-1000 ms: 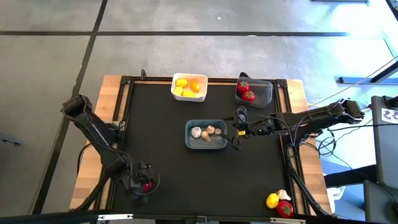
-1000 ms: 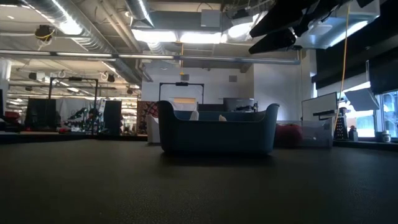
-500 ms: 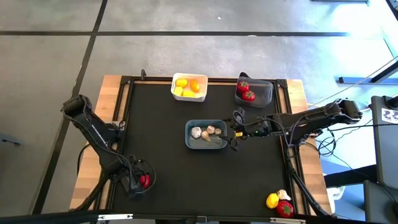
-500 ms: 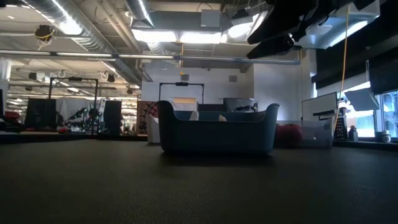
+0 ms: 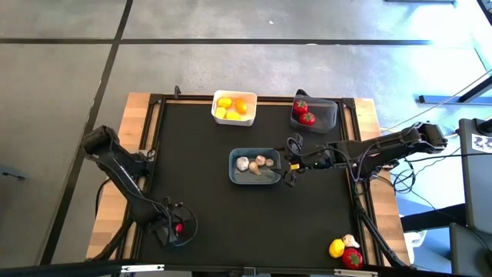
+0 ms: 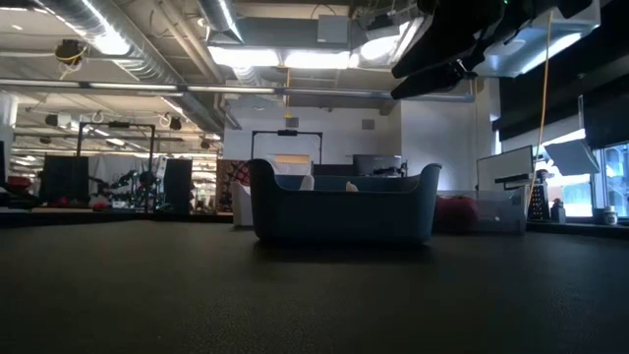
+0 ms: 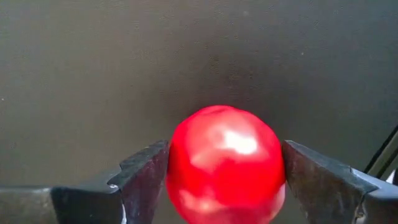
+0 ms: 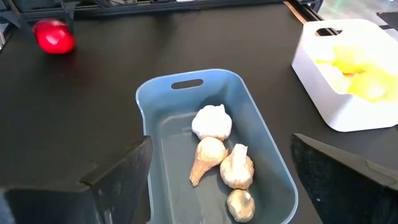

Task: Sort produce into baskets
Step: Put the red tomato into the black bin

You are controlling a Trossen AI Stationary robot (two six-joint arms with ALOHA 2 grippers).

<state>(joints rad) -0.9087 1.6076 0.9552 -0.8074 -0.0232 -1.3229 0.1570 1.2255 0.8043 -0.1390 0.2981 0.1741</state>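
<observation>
A red piece of produce [image 7: 224, 165] lies on the black table near its near left corner [image 5: 179, 228]. My left gripper [image 5: 174, 231] points straight down over it, open, one finger on either side. My right gripper [image 5: 290, 163] hangs open above the right end of the blue-grey basket [image 5: 254, 177], which holds several garlic bulbs [image 8: 214, 146]. The white basket [image 5: 234, 118] at the far edge holds yellow and orange pieces. The dark grey basket [image 5: 327, 117] beside it holds two red pieces [image 5: 304, 112]. My left gripper has a finger [image 7: 146, 177] close against each side of the red piece, coming from above and pointing down. I cannot tell whether the fingers touch it. The piece rests on the table.
At the near right corner lie a yellow piece [image 5: 337, 248], a garlic bulb [image 5: 350, 241] and a red piece [image 5: 352, 258]. The wide black tabletop [image 5: 223, 208] lies between the baskets and the near edge. A raised frame [image 5: 151, 138] borders the table.
My left gripper has sunk toward the table around the red piece and has tipped until it points straight down. Its fingers keep the same gap.
</observation>
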